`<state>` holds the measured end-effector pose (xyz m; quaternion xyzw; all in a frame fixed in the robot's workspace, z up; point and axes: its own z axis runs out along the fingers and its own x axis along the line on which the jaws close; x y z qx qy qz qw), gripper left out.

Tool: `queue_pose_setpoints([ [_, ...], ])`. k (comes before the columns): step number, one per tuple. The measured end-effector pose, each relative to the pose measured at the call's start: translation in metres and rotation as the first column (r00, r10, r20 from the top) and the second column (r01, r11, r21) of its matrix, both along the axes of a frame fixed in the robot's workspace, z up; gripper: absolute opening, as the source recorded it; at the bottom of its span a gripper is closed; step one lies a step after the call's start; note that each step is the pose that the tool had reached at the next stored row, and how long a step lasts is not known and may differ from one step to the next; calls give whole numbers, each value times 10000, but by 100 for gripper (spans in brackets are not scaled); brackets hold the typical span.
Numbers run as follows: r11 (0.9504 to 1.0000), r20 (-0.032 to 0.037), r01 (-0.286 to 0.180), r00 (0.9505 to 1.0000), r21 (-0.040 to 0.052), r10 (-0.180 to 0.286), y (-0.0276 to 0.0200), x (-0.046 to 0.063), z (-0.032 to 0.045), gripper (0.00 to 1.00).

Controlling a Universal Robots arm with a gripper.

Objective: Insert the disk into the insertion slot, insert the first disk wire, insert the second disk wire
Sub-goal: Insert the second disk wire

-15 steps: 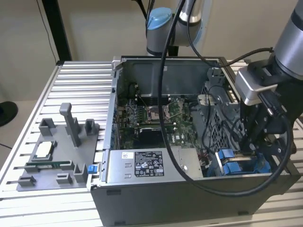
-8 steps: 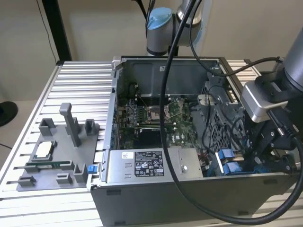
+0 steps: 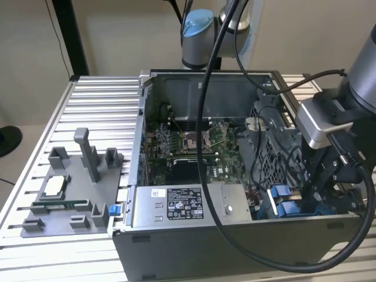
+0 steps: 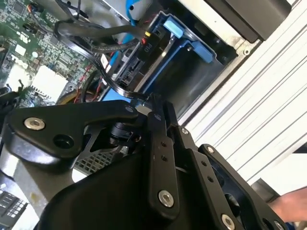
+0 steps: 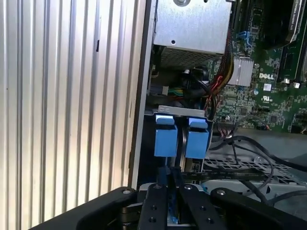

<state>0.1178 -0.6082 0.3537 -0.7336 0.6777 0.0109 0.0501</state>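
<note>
The disk (image 3: pixel 286 201) sits in its blue carrier frame (image 4: pixel 189 45) inside the insertion slot, a grey perforated drive cage (image 3: pixel 265 154) at the case's front corner on the exterior view's right. Two blue carrier tabs (image 5: pixel 165 136) stand side by side in the first wrist view. A black connector (image 4: pixel 144 45) with coloured leads is plugged into the disk's end. My gripper (image 4: pixel 156 103) hangs just above the carriers (image 5: pixel 170 173), and its jaws are closed on a thin black disk wire (image 4: pixel 120 90) that loops from the disk's end to the fingertips. The gripper (image 3: pixel 318 191) also appears in the exterior view.
The open computer case holds a green motherboard (image 3: pixel 188 147) and a silver labelled power-supply box (image 3: pixel 176 205). Loose black cables (image 5: pixel 249 143) cross the cage. A grey fixture tray (image 3: pixel 64 194) lies on the ribbed aluminium table (image 3: pixel 100 111) at the exterior view's left.
</note>
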Motion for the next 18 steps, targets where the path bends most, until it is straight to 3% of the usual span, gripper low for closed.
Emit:
queue_pose_setpoints([
  [3,10000,15,1,10000,-2,-1,99,-1,1,0],
  [6,10000,112,2,9999,10,-2,207,-1,-7,0],
  [9,10000,233,0,9997,12,-1,232,1,-28,0],
  [12,10000,292,0,9996,8,-1,236,4,-57,0],
  [16,10000,301,-3,9995,12,3,301,13,-65,0],
  [18,10000,302,-3,9995,14,3,302,29,-70,0],
])
